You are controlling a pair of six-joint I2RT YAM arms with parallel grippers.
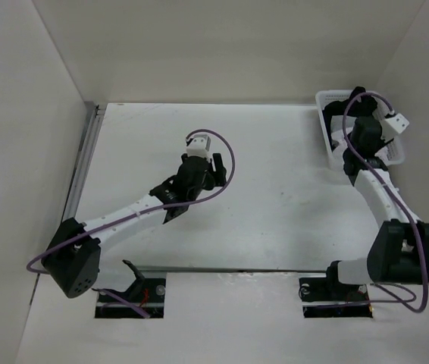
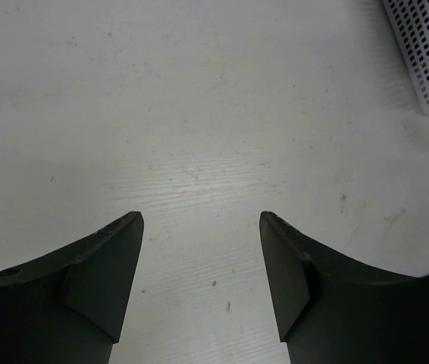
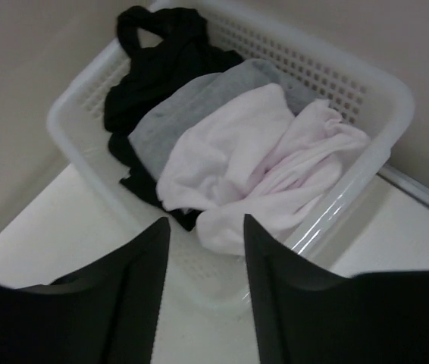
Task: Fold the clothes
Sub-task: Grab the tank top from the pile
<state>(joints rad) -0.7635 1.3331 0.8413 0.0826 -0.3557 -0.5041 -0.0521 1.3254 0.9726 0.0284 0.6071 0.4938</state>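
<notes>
Right wrist view shows white basket (image 3: 385,91) contents: white clothes (image 3: 260,159) crumpled centre-right of frame, on top of grey garment (image 3: 192,106) and black garment (image 3: 154,61). Top view: right arm (image 1: 374,182) partly blocks them. Right gripper (image 3: 207,227) fingers apart by basket's near rim, nothing held. Left gripper (image 2: 201,220) fingers wide apart over table (image 2: 199,91).

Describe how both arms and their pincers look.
The left arm and right arm have white links between bulky black joint housings, each trailed by a looping purple cable. The left pincer and right pincer each have two dark, wedge-shaped fingers tapering to the tip. No markings are readable.
</notes>
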